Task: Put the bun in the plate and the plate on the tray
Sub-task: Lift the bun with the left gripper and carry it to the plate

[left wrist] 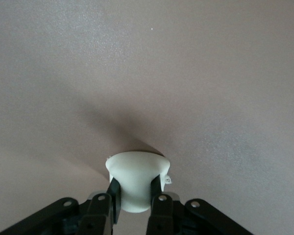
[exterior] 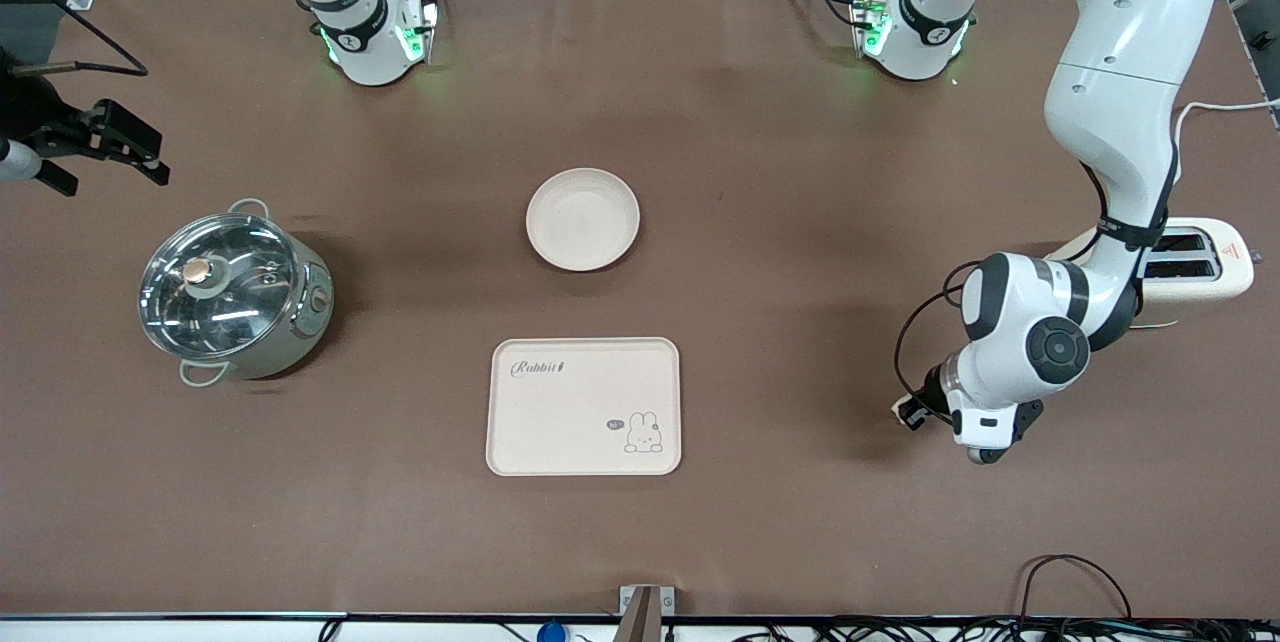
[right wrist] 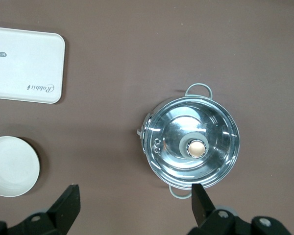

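Gripping the bun (left wrist: 136,182) between clenched fingers, the left gripper (left wrist: 135,201) sits low at the table near the toaster (exterior: 1200,267). The right gripper (right wrist: 134,205) hangs spread wide above the lidded pot (exterior: 232,294). Plate (exterior: 583,219) and tray (exterior: 584,406) lie bare, the tray nearer the front camera.

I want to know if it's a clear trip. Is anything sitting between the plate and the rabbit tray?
No. In the front view only bare brown table lies between the plate and the tray.
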### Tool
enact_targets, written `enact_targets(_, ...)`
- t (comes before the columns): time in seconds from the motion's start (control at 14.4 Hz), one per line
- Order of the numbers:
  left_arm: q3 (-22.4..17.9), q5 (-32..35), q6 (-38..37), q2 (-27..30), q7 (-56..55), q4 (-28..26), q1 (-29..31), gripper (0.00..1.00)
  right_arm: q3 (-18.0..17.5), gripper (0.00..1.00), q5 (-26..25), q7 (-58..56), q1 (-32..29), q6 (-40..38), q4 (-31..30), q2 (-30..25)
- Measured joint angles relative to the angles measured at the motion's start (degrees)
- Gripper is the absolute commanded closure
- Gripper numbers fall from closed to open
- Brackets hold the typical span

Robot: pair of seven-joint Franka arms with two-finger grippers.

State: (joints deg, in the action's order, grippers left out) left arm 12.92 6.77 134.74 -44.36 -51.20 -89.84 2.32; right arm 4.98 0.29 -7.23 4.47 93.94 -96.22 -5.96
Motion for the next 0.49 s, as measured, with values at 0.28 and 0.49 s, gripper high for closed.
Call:
enact_targets(0.28, 0.4, 0.1, 0.0, 0.3, 0.0, 0.0, -0.5, 0.83, 0.0, 0.0, 0.0, 0.0, 0.0, 0.0, 0.0, 0.0)
enact_targets(0.49, 1.5, 0.1, -3.1, 2.2, 0.0, 0.2, -2.9, 0.82, 0.1, 0.0, 0.0, 0.0, 0.0, 0.0, 0.0, 0.0)
